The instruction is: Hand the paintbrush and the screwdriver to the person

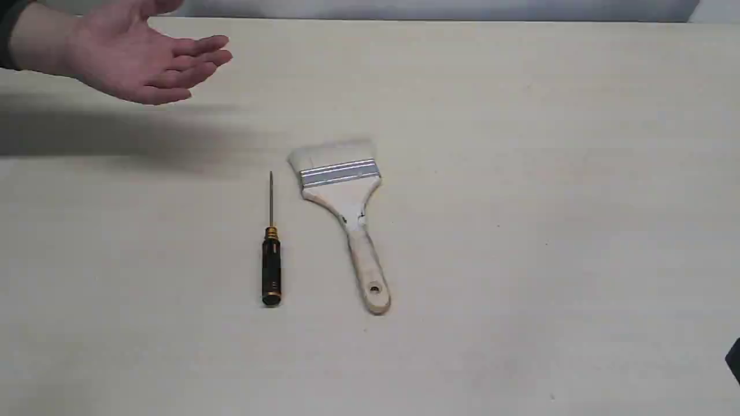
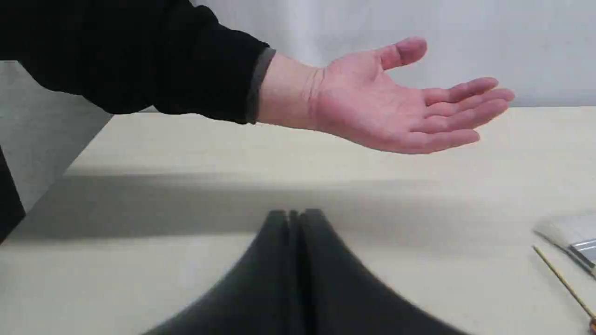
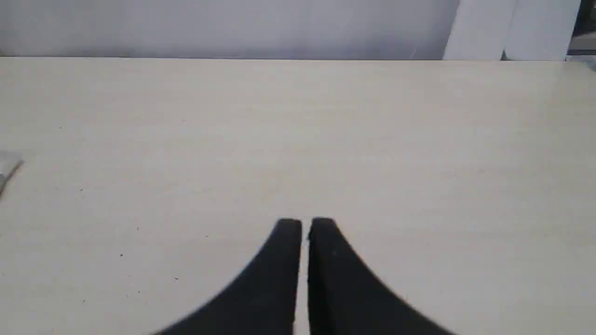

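The paintbrush [image 1: 345,199] lies mid-table, pale bristles pointing away, wooden handle toward the near edge. Left of it lies the screwdriver [image 1: 271,254], black handle near, thin shaft pointing away. The person's open hand [image 1: 141,58] hovers palm up over the far left of the table; the left wrist view shows the hand [image 2: 391,102] ahead of my left gripper [image 2: 294,214], which is shut and holds nothing. The brush bristles [image 2: 570,232] and the screwdriver shaft [image 2: 561,279] show at that view's edge. My right gripper [image 3: 305,222] is shut, empty, over bare table.
The beige table [image 1: 549,173] ends at a grey wall behind. A dark bit of the right arm [image 1: 734,359] shows at the exterior view's right edge. White panels [image 3: 512,30] stand beyond the table's far corner.
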Motion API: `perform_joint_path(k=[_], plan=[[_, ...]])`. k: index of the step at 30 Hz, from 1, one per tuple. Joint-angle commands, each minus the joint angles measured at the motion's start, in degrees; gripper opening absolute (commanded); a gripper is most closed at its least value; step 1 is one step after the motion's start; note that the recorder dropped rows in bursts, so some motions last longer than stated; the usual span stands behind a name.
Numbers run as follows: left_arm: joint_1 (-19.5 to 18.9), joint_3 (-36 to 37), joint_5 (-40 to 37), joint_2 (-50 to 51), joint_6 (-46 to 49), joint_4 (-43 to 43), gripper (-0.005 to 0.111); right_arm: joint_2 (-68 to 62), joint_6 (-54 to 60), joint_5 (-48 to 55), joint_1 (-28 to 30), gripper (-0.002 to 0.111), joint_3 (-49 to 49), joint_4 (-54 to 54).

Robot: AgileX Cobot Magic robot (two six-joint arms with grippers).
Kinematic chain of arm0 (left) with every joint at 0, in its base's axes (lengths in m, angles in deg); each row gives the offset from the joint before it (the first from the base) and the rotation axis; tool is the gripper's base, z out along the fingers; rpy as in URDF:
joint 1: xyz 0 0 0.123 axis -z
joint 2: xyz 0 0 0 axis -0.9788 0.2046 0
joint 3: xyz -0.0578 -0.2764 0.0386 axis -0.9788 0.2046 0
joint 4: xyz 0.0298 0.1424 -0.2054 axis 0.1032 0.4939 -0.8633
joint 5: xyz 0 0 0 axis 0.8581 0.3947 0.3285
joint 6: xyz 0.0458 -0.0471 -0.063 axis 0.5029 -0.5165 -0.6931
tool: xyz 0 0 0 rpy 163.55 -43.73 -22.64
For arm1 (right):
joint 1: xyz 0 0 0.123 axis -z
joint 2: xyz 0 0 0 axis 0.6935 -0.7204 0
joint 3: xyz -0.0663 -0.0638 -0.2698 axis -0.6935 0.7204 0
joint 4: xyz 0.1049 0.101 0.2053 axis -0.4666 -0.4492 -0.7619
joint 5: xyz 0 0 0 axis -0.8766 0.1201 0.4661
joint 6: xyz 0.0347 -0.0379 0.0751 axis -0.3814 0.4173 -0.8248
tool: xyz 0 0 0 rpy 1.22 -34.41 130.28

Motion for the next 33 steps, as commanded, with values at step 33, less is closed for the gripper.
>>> perform_joint_path(k=[33], plan=[[0.47,0.12,0.23,-0.14,-0.12,-0.22,0.0,0.3,-38.07,-60.35,0.26,0.005,0.12,5.45]])
